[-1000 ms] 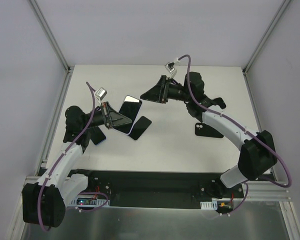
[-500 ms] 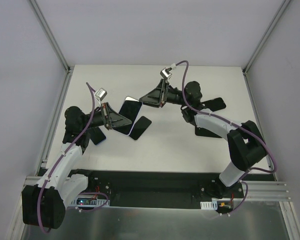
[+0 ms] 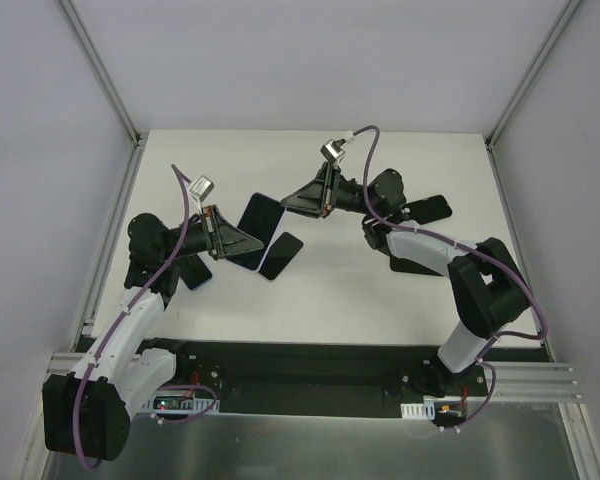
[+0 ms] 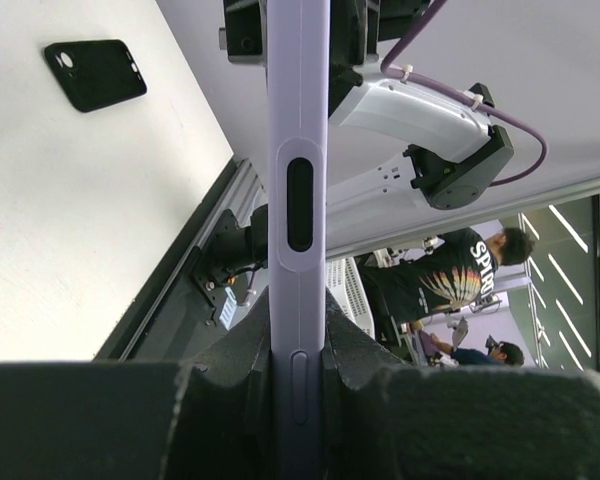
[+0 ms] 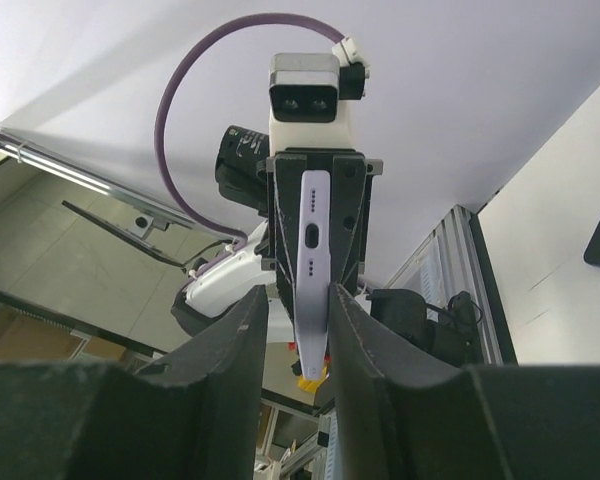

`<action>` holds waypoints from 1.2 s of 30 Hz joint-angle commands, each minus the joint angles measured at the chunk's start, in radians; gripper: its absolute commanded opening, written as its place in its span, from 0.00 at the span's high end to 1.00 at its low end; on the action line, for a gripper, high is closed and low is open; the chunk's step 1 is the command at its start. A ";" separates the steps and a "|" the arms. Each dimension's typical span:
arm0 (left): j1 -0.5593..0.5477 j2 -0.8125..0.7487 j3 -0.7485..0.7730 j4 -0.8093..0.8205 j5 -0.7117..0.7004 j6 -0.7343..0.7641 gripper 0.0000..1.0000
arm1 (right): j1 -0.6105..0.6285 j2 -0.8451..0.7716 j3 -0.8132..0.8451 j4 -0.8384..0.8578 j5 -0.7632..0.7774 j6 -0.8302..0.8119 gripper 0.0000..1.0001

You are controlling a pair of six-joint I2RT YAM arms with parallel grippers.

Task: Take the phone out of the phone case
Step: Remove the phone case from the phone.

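- Item, phone (image 3: 261, 218): I have it lifted clear of the desk (image 3: 330, 290), mid-air between the two arms, seated in its lilac phone case (image 4: 300, 120).
- Left end effector (image 4: 298, 350): clamped tight on the cased phone's front and back faces, near one end.
- Right end effector (image 5: 298, 300): narrow opening, astride the far end where the charging port shows. There is a gap on one side, so I judge no grip yet.
- Step in hand: taking a second hold, prior to separation.
- Next move calls for: pinching the case lip rather than the handset, then peeling it off while my left side holds firm. A slip would drop the phone.
- Other stock: a spare black case (image 4: 95, 73) lying flat on the desk.
- Markings: none legible on phone or case. The lettering on a bystander's shirt (image 4: 450, 285) begins "SP"; the rest I cannot read.
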 commanded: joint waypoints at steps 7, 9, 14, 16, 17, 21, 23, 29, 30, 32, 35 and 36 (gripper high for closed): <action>-0.005 -0.031 0.063 0.058 -0.024 0.009 1.00 | 0.008 0.021 -0.012 0.129 -0.029 0.015 0.60; -0.005 -0.035 0.063 0.057 -0.023 0.009 1.00 | 0.006 0.027 -0.010 0.128 -0.029 0.013 0.62; -0.005 -0.038 0.063 0.055 -0.023 0.009 1.00 | 0.006 0.037 0.000 0.126 -0.031 0.013 0.78; -0.005 -0.038 0.064 0.055 -0.023 0.011 1.00 | 0.006 0.037 0.003 0.132 -0.029 0.013 0.94; -0.005 -0.038 0.063 0.054 -0.021 0.012 1.00 | 0.008 0.037 0.005 0.140 -0.029 0.024 0.99; -0.005 -0.030 0.048 0.052 -0.012 0.037 1.00 | 0.008 0.060 0.017 0.320 -0.028 0.143 0.99; -0.005 0.000 0.026 0.077 -0.007 0.037 1.00 | 0.011 0.078 0.043 0.390 -0.028 0.209 0.99; -0.005 0.091 -0.006 0.442 0.022 -0.174 1.00 | 0.062 0.037 0.138 0.390 -0.039 0.260 0.99; -0.005 0.090 0.001 0.460 0.022 -0.188 1.00 | 0.068 0.035 0.150 0.390 -0.028 0.271 0.99; -0.005 0.070 0.030 0.509 0.014 -0.222 1.00 | 0.077 0.041 0.189 0.390 -0.003 0.315 0.99; -0.005 0.042 0.090 0.555 0.008 -0.262 1.00 | 0.098 0.063 0.238 0.389 0.046 0.369 0.99; -0.005 0.035 0.109 0.555 0.008 -0.265 1.00 | 0.105 0.070 0.279 0.389 0.069 0.378 0.99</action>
